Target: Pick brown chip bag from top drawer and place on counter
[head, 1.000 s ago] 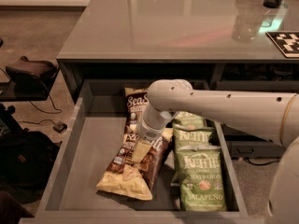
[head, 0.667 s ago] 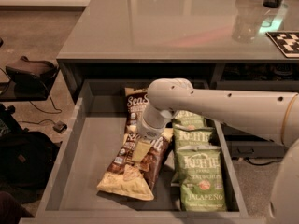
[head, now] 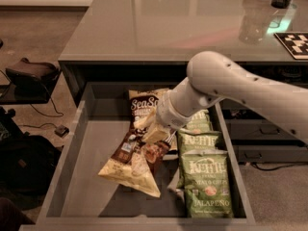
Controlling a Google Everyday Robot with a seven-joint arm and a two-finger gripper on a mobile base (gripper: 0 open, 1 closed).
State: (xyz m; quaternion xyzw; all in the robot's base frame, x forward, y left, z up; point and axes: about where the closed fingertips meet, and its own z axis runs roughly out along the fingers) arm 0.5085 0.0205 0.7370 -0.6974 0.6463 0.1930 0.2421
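Observation:
My gripper (head: pixel 155 132) is over the middle of the open top drawer (head: pixel 89 177), shut on the upper part of a brown chip bag (head: pixel 131 161). The bag hangs tilted from the fingers, its cream bottom band down and to the left, just above the drawer floor. A second brown chip bag (head: pixel 144 101) with "Sea Salt" script lies flat behind it, near the drawer's back wall. My arm comes in from the right and covers part of that bag. The glossy grey counter (head: pixel 159 28) lies just behind the drawer.
Several green Kettle jalapeno bags (head: pixel 204 182) lie along the drawer's right side. A black cup (head: pixel 252 25) and a black-and-white marker tag (head: pixel 294 43) stand on the counter's right. Dark drawer fronts (head: pixel 262 129) are at right. A black bag (head: pixel 31 73) sits on the floor at left.
My arm and gripper have risen and shifted slightly right. The held brown chip bag has come up with them and now hangs tilted off the drawer floor.

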